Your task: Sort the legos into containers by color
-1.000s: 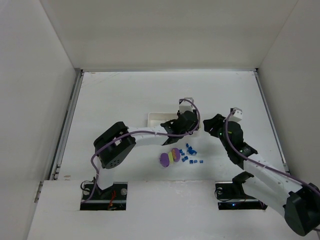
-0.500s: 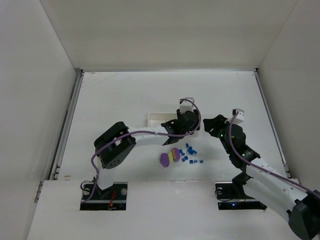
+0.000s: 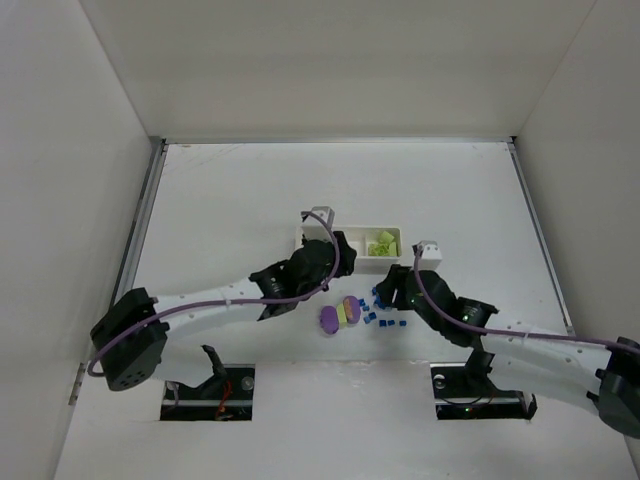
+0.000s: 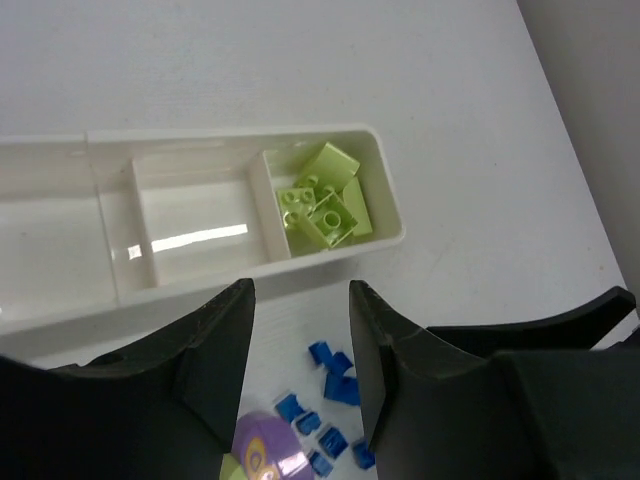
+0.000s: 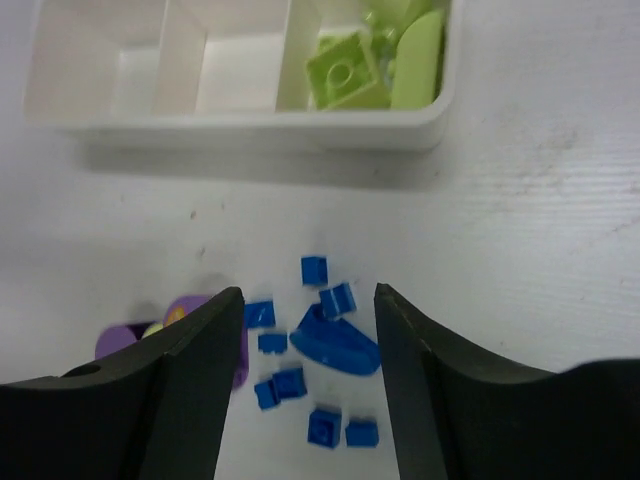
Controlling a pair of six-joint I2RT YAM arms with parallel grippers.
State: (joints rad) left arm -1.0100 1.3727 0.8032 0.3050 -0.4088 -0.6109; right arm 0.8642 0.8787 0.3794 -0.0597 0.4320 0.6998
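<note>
The white tray (image 3: pixel 320 232) of containers holds yellow-green legos (image 3: pixel 381 243) in its right compartment (image 4: pixel 322 205); the other compartments that show are bare. Several small blue bricks (image 3: pixel 383 305) and purple pieces (image 3: pixel 329 319) with a yellow-green one (image 3: pixel 341 313) lie on the table in front of it. My left gripper (image 4: pixel 300 285) hovers open near the tray's front wall, nothing between its fingers. My right gripper (image 5: pixel 305 290) hangs open above the blue bricks (image 5: pixel 335 345), holding nothing.
White walls close in the table on the left, back and right. The left arm (image 3: pixel 210 298) stretches low across the left half of the table. The right arm (image 3: pixel 530 345) lies along the near right.
The left gripper has drawn back left from the tray's right end, uncovering the yellow-green legos there. The right gripper has moved left and down over the blue bricks.
</note>
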